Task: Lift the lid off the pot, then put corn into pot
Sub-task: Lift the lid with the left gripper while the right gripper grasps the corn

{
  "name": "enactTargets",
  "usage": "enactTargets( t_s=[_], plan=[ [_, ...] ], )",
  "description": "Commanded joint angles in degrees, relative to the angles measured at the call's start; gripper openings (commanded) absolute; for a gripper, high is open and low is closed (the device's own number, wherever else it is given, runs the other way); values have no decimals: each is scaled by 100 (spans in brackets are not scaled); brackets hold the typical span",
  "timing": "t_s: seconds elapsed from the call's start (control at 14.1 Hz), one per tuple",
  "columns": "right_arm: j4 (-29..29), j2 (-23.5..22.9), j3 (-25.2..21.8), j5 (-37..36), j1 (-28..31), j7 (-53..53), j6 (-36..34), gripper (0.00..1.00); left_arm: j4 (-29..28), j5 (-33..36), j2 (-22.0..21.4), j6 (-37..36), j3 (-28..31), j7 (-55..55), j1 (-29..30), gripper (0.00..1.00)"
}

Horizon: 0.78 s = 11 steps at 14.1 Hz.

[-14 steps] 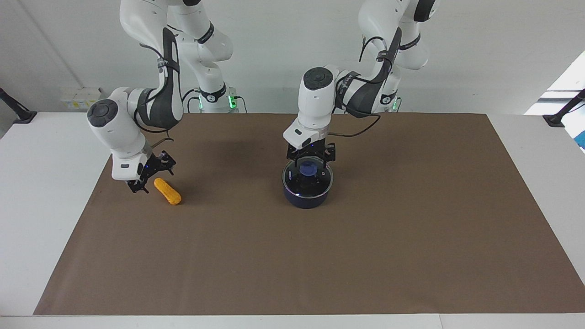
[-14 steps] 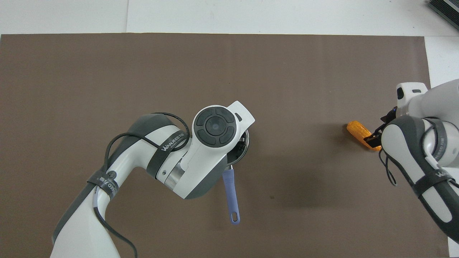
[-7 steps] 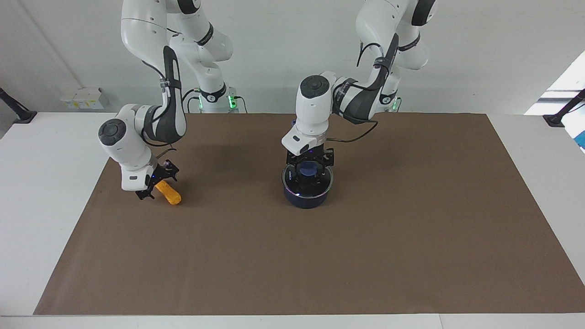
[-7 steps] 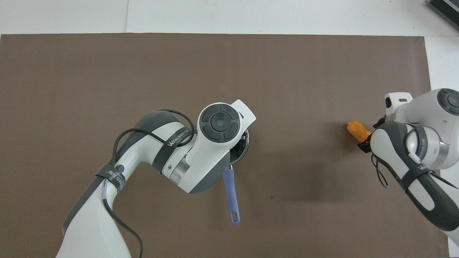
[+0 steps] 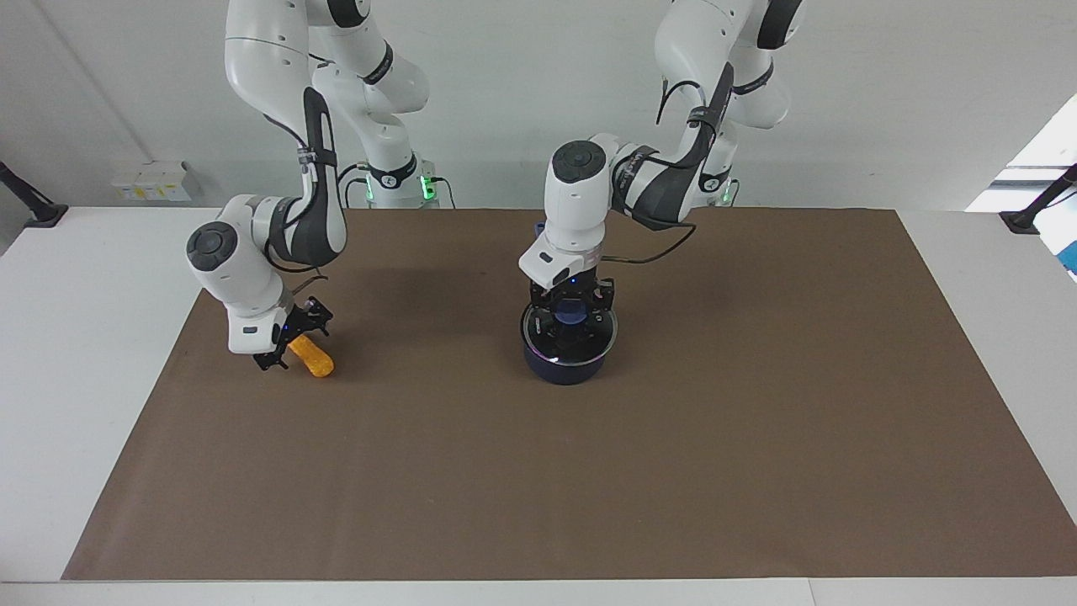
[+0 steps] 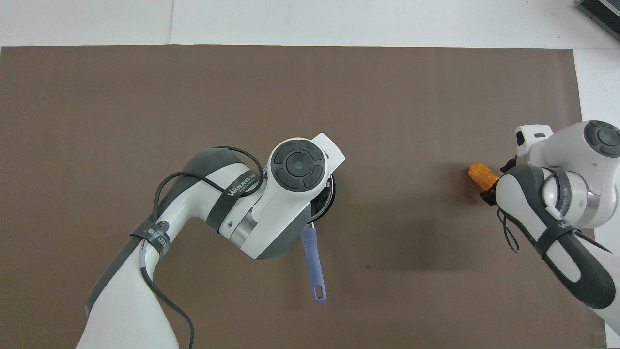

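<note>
The dark blue pot (image 5: 565, 369) stands mid-table with the glass lid (image 5: 594, 338) on it. My left gripper (image 5: 572, 308) is down on the lid, its fingers closing on the blue knob (image 5: 572, 315). From overhead the left arm covers most of the pot, and only the lid's rim (image 6: 331, 196) and the pot's light-blue handle (image 6: 313, 264) show. The orange corn (image 5: 315, 361) lies on the mat toward the right arm's end. My right gripper (image 5: 293, 341) is low over the corn's end nearer the robots, open, with a finger on each side. Its other end (image 6: 479, 173) shows overhead.
A brown mat (image 5: 589, 488) covers the table's middle, with white table (image 5: 76, 353) around it. The pot's handle points toward the robots. Small white boxes (image 5: 151, 179) sit at the table's edge by the right arm's base.
My left gripper's fingers are closing in on the lid's knob. My right gripper has come down and sideways until it straddles the corn's end. Pot and corn have stayed put.
</note>
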<state>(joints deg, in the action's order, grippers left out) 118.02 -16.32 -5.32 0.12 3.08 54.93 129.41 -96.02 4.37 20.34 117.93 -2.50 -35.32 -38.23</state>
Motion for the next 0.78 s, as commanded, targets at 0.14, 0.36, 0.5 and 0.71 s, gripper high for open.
enactTargets(
  t_s=[0.14, 0.36, 0.5, 0.71],
  plan=[
    [45, -64, 22, 224, 18, 176, 155, 21, 522, 178, 58, -437, 66, -116, -61, 6],
    [28, -73, 22, 348, 9, 9, 102, 0, 752, 205, 14, -736, 66, -107, 0, 0],
    [-25, -82, 22, 348, 9, -9, 76, 0, 761, 196, -30, -860, 83, -89, 9, 0],
    [-217, 5, 22, 409, 62, -280, -170, 0, 1040, 161, -117, -1166, 101, -72, 26, 0]
  ],
)
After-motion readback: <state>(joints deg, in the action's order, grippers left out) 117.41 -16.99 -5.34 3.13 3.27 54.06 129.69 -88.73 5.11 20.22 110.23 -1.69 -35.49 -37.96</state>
